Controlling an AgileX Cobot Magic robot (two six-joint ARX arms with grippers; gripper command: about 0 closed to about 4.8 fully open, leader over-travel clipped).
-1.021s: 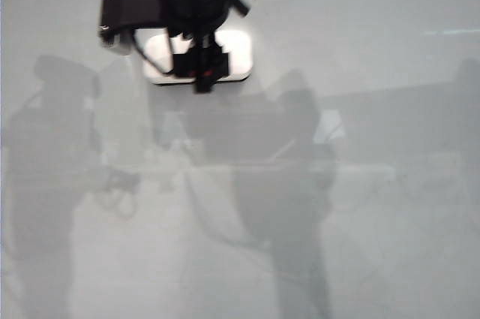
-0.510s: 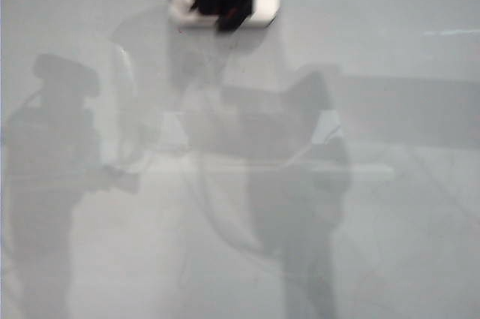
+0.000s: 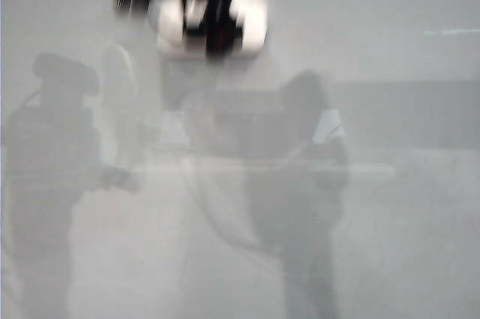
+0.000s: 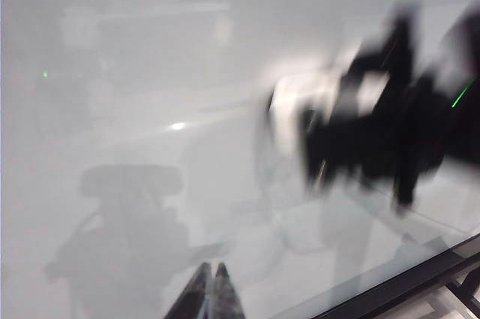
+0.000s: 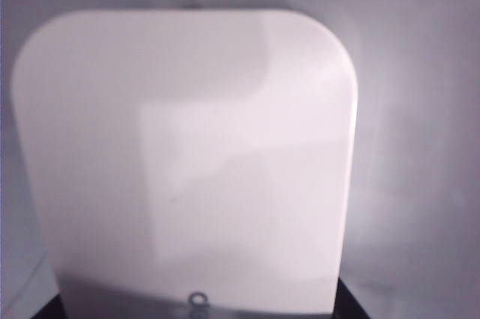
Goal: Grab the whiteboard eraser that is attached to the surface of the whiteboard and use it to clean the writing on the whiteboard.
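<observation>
- Presently: whiteboard eraser (image 3: pixel 251 22), white, flat against the whiteboard (image 3: pixel 390 244) near its far edge; it had shifted a little back toward the near side over the last half second, blurred, so a wiping stroke appeared under way.
- Right gripper (image 3: pixel 214 22): clasped about the eraser, which filled the right wrist view.
- Left gripper (image 4: pixel 210 293): clenched, empty, parked over the near edge.
- Writing: none legible.

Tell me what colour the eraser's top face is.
White: the whiteboard eraser shows plain white, clearest in the right wrist view.
</observation>
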